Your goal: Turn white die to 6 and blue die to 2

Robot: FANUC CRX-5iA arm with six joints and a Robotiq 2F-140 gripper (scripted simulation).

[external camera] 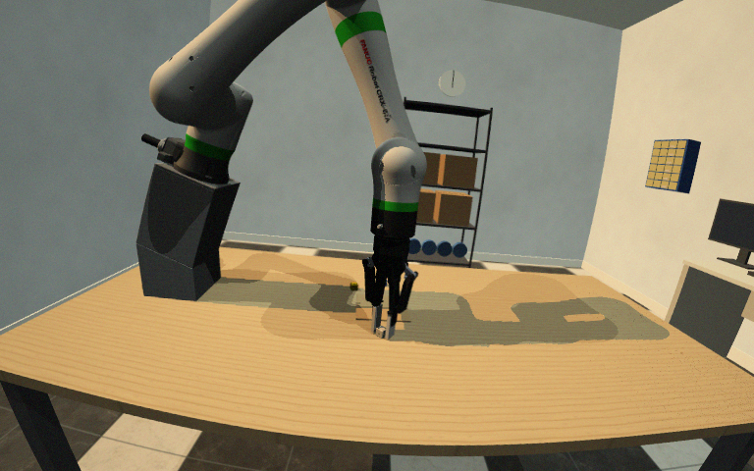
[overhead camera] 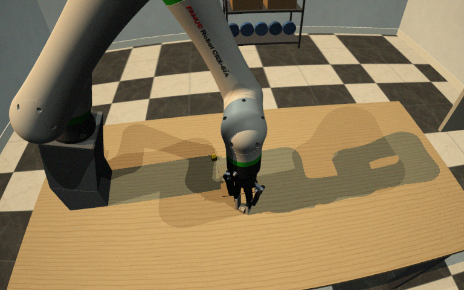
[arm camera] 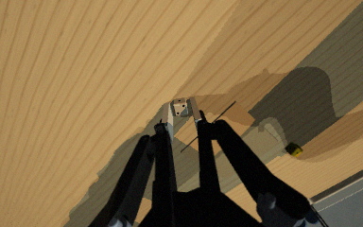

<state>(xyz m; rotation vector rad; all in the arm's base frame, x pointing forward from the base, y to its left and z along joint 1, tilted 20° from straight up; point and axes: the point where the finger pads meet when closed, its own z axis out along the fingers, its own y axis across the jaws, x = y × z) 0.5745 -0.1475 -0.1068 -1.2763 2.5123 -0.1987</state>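
Pale, off-white material with dark pips: the white die (overhead camera: 242, 208) (external camera: 380, 332) (arm camera: 180, 109) sits between the fingertips, low over the wood-grain tabletop (overhead camera: 136, 252) (external camera: 333, 389) (arm camera: 71, 57). I read the jaws as partly open, standing to either side of it with a little slack and no grip. Whether its underside touches anything, I can't tell from here.

Yellow die (overhead camera: 213, 157) (external camera: 353, 286) (arm camera: 294, 149): well apart from the jaws, toward the far side. I want it left alone.

Blue die: I can't find it; possibly behind the gripper. The mat's outline I can't make out either. A thin dark line (overhead camera: 238, 195) (external camera: 383, 320) (arm camera: 208, 127) runs by the jaws; nature uncertain.

Step in hand, as I judge it: take the white die for its turn. I'd centre both pads on opposite faces first, then close slowly, so neither side nudges it round. Grip square and low enough to hold, high enough to avoid pinching the mat. Lift only until the corners can swing free, roll it, set it down flat, and check the top face before letting go. The pips facing the wrist camera look too few for a six. Early going, I think.
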